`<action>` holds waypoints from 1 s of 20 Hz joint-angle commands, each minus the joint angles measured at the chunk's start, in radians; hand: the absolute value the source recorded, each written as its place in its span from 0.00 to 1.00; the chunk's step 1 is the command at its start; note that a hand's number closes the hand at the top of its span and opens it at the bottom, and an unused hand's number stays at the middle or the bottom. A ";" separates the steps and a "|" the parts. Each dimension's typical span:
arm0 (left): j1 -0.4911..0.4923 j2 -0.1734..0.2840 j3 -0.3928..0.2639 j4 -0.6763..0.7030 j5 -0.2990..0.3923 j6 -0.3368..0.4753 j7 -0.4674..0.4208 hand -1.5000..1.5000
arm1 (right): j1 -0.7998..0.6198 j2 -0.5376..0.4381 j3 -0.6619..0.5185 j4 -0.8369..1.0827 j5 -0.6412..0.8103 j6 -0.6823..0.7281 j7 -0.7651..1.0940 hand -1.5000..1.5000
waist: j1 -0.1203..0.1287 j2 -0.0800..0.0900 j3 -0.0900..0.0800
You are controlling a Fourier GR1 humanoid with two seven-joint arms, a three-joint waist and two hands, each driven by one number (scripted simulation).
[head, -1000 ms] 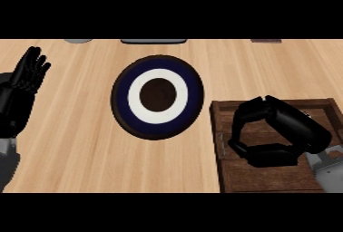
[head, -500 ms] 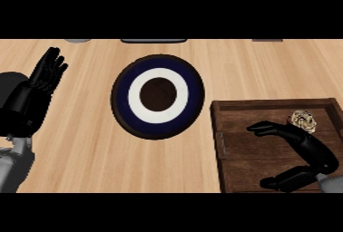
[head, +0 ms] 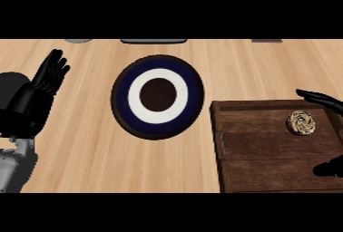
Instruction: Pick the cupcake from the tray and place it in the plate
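- Head view, tabletop [head: 87, 163]: light wooden planks, w/ the task's items spread from centre to right.
- Head view, cupcake [head: 301, 123]: small round cupcake w/ pale swirled frosting, seen from above, sits in the far right part of the dark brown wooden tray [head: 261, 158]. Nothing touches it.
- Head view, plate [head: 158, 96]: round plate w/ dark navy rim, white ring and dark brown centre, lies left of the tray, just beside its far left corner. Nothing on it.
- Head view, right robot hand [head: 320, 96]: black, only partly in view at the right edge. One finger reaches over the tray's far rim above the cupcake; another dark part shows lower, at approx. the tray's near right. Fingers look spread and hold nothing, so it reads as open, though most of the hand is cut off, so that's prob. not certain.
- Head view, left robot hand [head: 48, 77]: black, open, fingers straight and up, resting at the left edge, well apart from plate and tray.
- Progress: nothing done yet as far as visible. Cupcake not grasped, still in tray. Left to do: close right robot hand round cupcake, lift, carry left, set on plate.
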 commanded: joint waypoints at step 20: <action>-0.010 -0.084 0.009 -0.006 -0.088 -0.023 0.021 0.50 | -0.164 -0.118 0.166 0.006 0.571 0.183 0.393 0.00 | 0.013 0.003 0.001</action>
